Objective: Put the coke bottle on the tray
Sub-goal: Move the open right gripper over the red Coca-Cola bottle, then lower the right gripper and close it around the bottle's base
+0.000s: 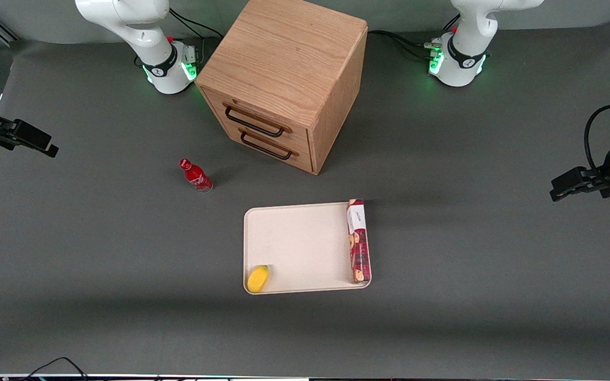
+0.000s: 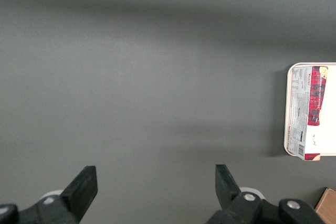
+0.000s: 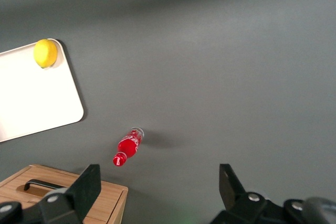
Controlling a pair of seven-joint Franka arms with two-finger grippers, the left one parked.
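The coke bottle (image 1: 195,176) is seen standing upright on the desk (image 1: 98,254), left of centre in the front view, in front of the wooden drawer cabinet (image 1: 284,79) and a little farther from the camera than the tray (image 1: 299,243). It is judged small, light, stiff and smooth, so it may slip or tip easily; hold is best taken across the red body below the narrow neck, above the clear base. The gripper (image 1: 16,135) is held at the left edge of the front view, well apart from the bottle, with its fingers (image 3: 84,187) spread open and nothing between them. The desk is covered by a flat, matte grey mat, which looks even. On the tray, a yellow fruit (image 1: 258,278) lies in its lower left corner and a red biscuit box (image 1: 358,241) along its right rim; the middle is left bare, so ample room for the bottle is judged to remain
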